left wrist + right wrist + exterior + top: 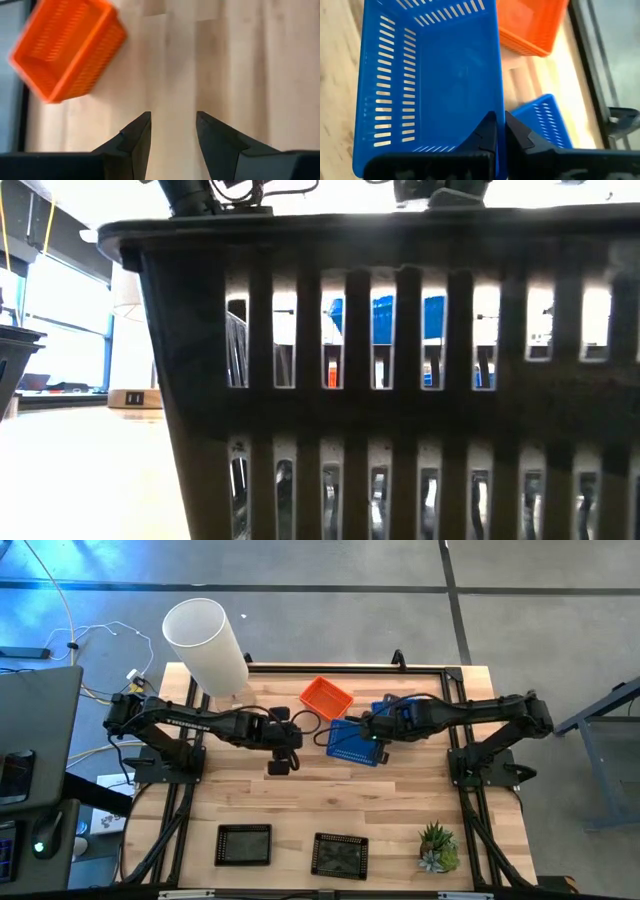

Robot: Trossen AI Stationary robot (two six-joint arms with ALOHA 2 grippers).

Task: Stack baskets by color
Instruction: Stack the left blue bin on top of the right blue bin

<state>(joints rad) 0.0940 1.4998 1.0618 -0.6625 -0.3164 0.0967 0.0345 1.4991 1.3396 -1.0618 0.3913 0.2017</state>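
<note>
Judging by the bench, we have barely begun: our right gripper (pixel 499 131) is clenched on the wall of a blue basket (pixel 358 741) near the far edge, beside another blue basket (pixel 542 120) and the orange basket (pixel 326 697). Our left gripper (pixel 172 131) hangs released, empty. Two black baskets (pixel 244 844) sit unstacked along the near edge.

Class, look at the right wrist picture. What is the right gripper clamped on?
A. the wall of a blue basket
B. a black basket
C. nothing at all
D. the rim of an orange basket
A: the right gripper has its fingers shut on the side wall of the blue basket, one finger inside and one outside, while the orange basket sits beyond it, untouched.
</note>
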